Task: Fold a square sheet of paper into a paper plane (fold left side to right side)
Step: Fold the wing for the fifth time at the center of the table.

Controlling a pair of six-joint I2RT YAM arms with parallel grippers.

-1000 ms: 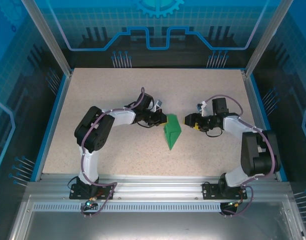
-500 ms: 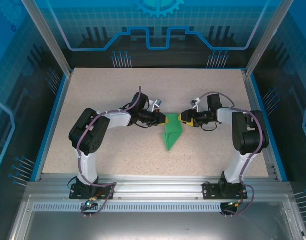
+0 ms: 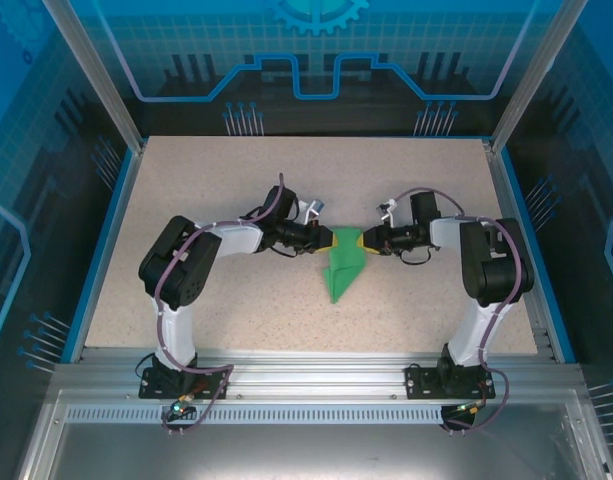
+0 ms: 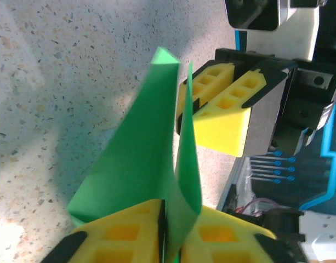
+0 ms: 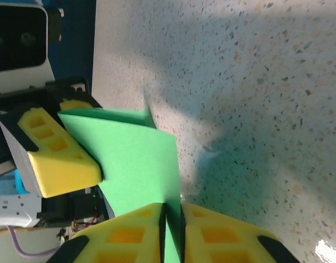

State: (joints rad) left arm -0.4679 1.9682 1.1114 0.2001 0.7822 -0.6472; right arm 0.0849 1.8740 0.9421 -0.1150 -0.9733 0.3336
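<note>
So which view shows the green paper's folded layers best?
Left wrist: the green paper stands close up, with its separate layers and pointed tip clearly visible. The right wrist view shows the green paper mostly as one flat face. Top external shows its whole pointed outline, but too small to make out the layers.

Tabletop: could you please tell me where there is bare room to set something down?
Free: the far strip of table along the back edge; the near middle between the arm bases. Crowded: centre, where left gripper and right gripper pinch the green paper.
</note>
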